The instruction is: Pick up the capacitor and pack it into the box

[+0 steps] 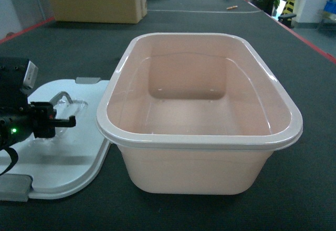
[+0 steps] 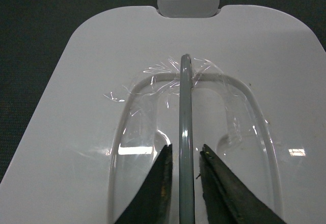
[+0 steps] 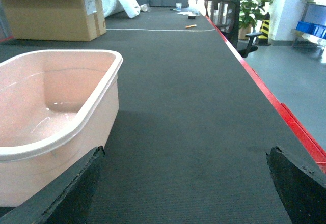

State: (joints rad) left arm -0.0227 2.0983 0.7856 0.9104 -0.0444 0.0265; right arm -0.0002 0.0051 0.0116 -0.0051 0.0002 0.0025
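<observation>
— Where's the box?
— The pink box point(image 1: 199, 115) sits open on the dark table point(image 1: 310, 178), its lid point(image 1: 63, 157) flat beside it.
— The grippers?
— Left gripper point(image 2: 185, 158) pinches the lid's handle point(image 2: 185, 112); right gripper point(image 3: 186, 183) is spread wide.

Black left claw point(image 1: 65, 121), green indicator light point(image 1: 14, 131)

Head view looks forward and slanting down over the dark surface point(image 1: 210, 31), with the pink box point(image 1: 199, 136) close at centre and the grey lid point(image 1: 68, 163) at nine o'clock. Left wrist view looks slanting down, very near the same lid point(image 2: 102, 81). Right wrist view looks low and level along the surface point(image 3: 193, 107), sharing the box point(image 3: 51, 112) at nine o'clock.
</observation>
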